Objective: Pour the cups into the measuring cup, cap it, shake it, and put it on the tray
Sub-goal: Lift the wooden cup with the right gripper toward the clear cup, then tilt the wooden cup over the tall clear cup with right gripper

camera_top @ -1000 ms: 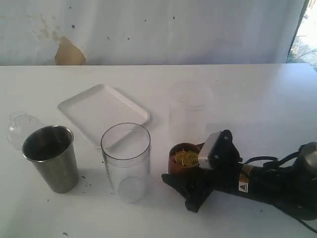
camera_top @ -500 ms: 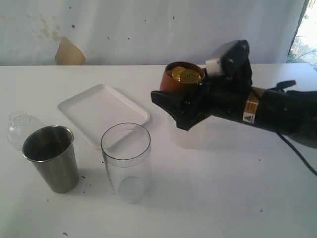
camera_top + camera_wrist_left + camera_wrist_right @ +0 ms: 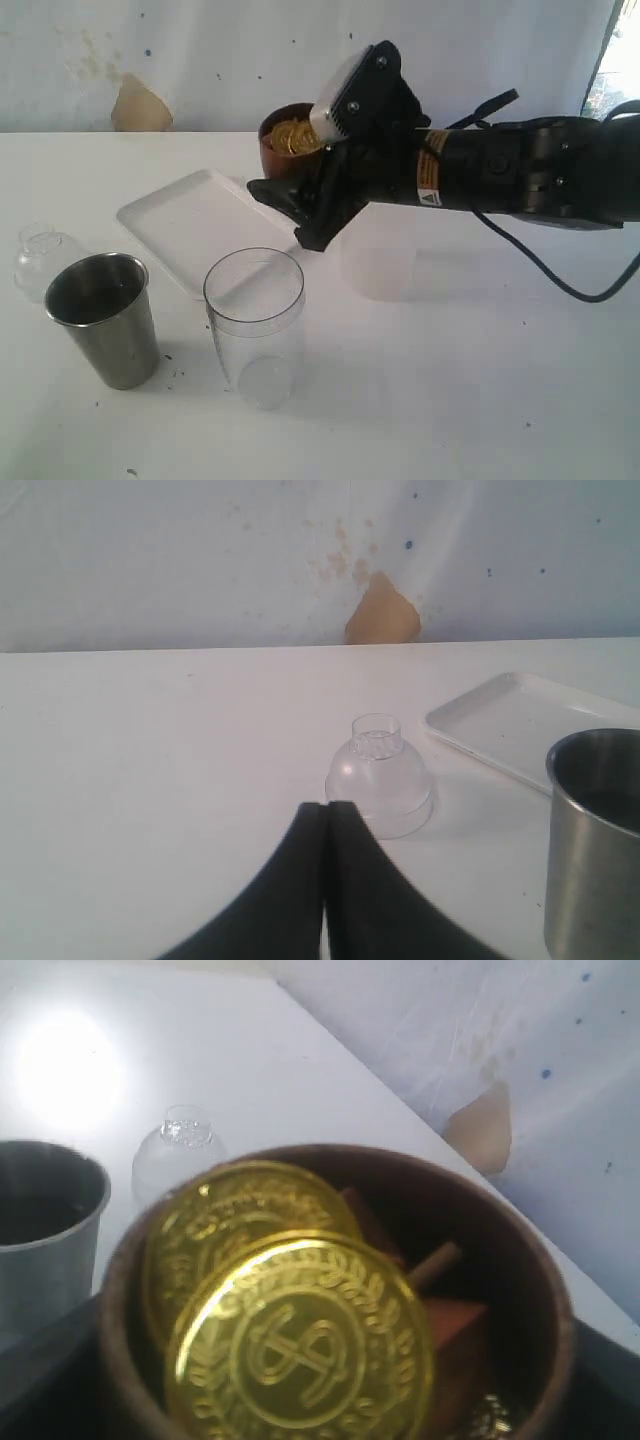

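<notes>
- The wooden cup (image 3: pixel 282 140) sits between the jaws of the right gripper (image 3: pixel 290 200). They stand wide apart and clamp its round belly, holding it high off the table (image 3: pixel 480 400) and tipped a little toward the fingertip side.
- Gold coins (image 3: pixel 293 135) are heaped to its rim. The right wrist view shows two large ones lying loose on top, above darker pieces that I cannot identify.
- The measuring cup (image 3: pixel 254 325) stands upright and empty, below the jaws and a little beyond the fingertips. Its mouth does not look to be directly under the wooden cup's lip yet.
- The tray (image 3: pixel 205 225) lies below and beyond the jaws.
- The frosted cup (image 3: pixel 378 240) stands under the wrist, behind the fingers.
- The steel tumbler (image 3: pixel 102 318) and the domed lid (image 3: pixel 40 258) are well out past the fingertips.
- The left gripper (image 3: pixel 326 820) is closed on nothing, its tips pointing at the lid.
- Risk: tipping further before the lip is over the clear mouth would likely spill coins onto the tray or table.
- Risk: the top coins are wide and loose, so a quick tilt may send them off the clear rim or knock the light cup over.
- Risk: the belly is round, so the cup could twist in the grip as it is tipped.
</notes>
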Robot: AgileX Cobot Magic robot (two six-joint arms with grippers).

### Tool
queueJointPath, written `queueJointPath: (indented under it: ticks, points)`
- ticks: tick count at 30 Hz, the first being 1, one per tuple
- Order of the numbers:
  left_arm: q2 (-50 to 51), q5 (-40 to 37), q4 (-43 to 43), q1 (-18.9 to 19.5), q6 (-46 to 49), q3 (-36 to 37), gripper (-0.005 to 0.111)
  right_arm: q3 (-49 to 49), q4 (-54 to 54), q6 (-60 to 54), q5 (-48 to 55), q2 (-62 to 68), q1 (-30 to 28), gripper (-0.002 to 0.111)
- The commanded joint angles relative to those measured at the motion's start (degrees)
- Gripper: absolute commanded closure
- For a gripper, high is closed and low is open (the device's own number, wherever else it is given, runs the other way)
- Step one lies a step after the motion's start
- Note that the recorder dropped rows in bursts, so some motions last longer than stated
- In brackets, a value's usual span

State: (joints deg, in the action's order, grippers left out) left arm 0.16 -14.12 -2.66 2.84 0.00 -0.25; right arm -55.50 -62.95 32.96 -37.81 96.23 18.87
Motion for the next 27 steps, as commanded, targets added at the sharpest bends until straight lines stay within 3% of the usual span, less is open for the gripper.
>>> queueJointPath:
  ticks: [1, 27]
  points:
    - [-0.16, 0.66, 0.32, -0.25, 0.00, 0.25, 0.107, -0.58, -4.46, -5.29, -0.68, -0.09, 0.08, 0.108]
    - [-0.16, 0.66, 0.32, -0.25, 0.00, 0.25, 0.107, -0.58, -7.59, -29.66, -0.14, -0.09, 0.08, 0.108]
